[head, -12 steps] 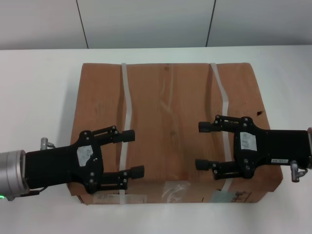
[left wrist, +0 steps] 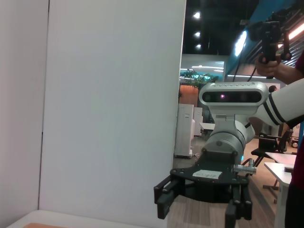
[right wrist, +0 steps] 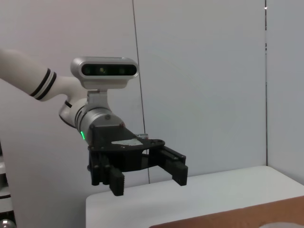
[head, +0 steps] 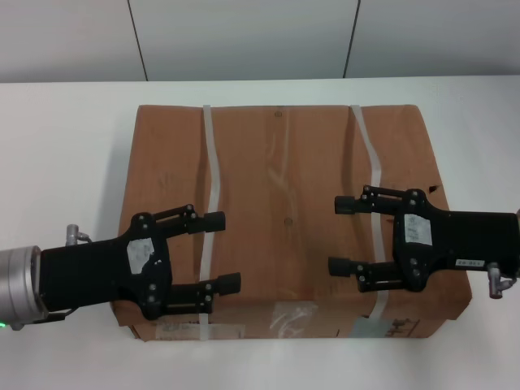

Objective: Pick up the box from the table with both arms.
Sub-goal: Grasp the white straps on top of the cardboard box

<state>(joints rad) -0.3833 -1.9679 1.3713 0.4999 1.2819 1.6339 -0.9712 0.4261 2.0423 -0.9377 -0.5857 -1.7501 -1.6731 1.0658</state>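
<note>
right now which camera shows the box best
The head view: the whole wrinkled top of the box, both straps and the labelled front edge show there. The right wrist view catches only a brown sliver at its lower edge, and the left wrist view only a tiny corner.

No print on the box's labels [head: 292, 317] can be read.

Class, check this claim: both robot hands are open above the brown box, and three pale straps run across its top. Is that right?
Not quite. The head view shows two pale straps, not three, across the box. The left hand and right hand are open above it.
</note>
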